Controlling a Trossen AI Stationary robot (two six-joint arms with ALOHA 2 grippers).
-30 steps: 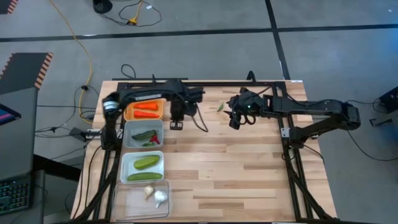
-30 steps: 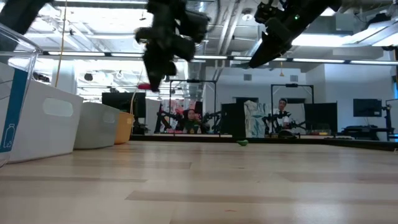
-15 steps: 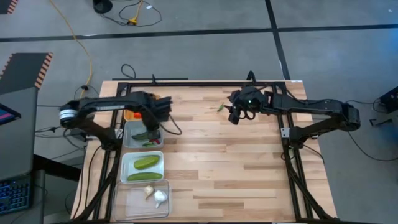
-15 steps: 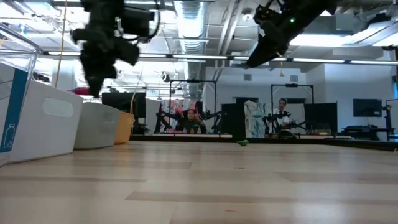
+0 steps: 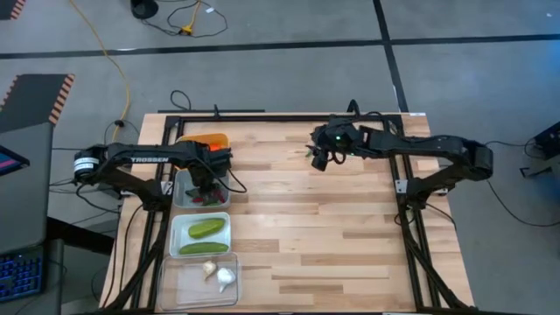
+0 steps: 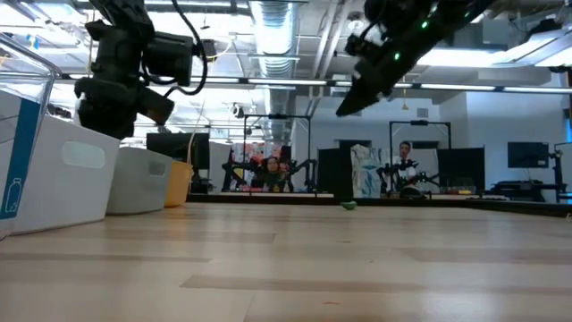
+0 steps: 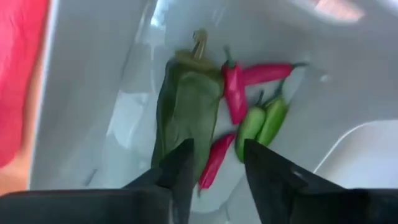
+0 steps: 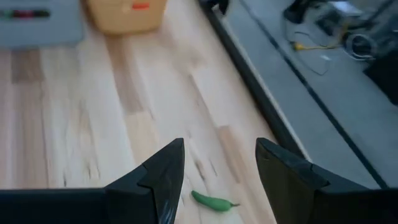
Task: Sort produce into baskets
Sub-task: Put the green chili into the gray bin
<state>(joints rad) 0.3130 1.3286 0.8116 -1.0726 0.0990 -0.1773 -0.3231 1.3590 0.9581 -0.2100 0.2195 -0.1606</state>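
A pale wooden butcher-block table fills the middle of the overhead picture, with two dark robot arms reaching over it from either side. Down the table's left edge runs a column of four small rounded bins. At the top sits the yellow-orange bin, partly hidden by the left arm. Below it is the grey bin, then the white bin holding two green cucumbers, then the clear plastic bin at the bottom with whitish garlic bulbs.

The left gripper hangs directly over the grey bin, its two dark fingers apart and empty. Beneath them lie a large dull-green pepper, several small red chili peppers and two small green chili peppers.

The right gripper hovers near the upper middle of the table, close to the far edge, fingers about half open and holding nothing. One small green chili pepper lies on the wood just below it.
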